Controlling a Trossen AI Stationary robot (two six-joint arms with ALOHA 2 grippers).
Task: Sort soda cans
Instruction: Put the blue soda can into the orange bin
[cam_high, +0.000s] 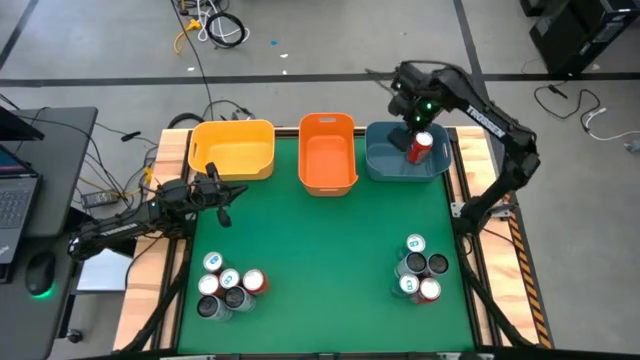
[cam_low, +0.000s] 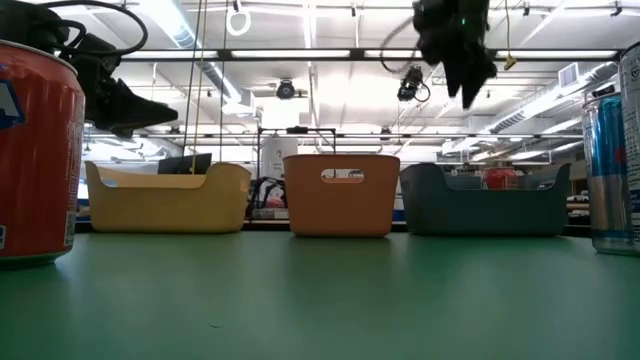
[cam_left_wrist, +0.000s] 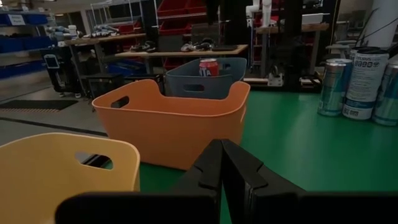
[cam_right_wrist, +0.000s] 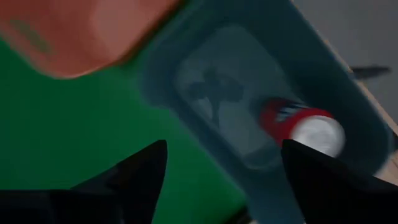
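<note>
A red soda can (cam_right_wrist: 298, 124) stands in the blue bin (cam_high: 385, 160) at the table's far right, its silver top showing. My right gripper (cam_right_wrist: 224, 165) hangs open above that bin, fingers pointing down, touching nothing. Several soda cans (cam_high: 228, 285) cluster at the near left of the green table. Another group of soda cans (cam_high: 420, 270) stands at the near right. My left gripper (cam_left_wrist: 221, 163) is shut and empty. It is level at the table's left edge, just in front of the yellow bin (cam_high: 232, 150).
The yellow bin, the orange bin (cam_high: 328, 152) and the blue bin stand in a row along the far edge. The green mat (cam_high: 330, 250) between the two can clusters is bare. A laptop (cam_high: 15, 190) and cables lie off the table at left.
</note>
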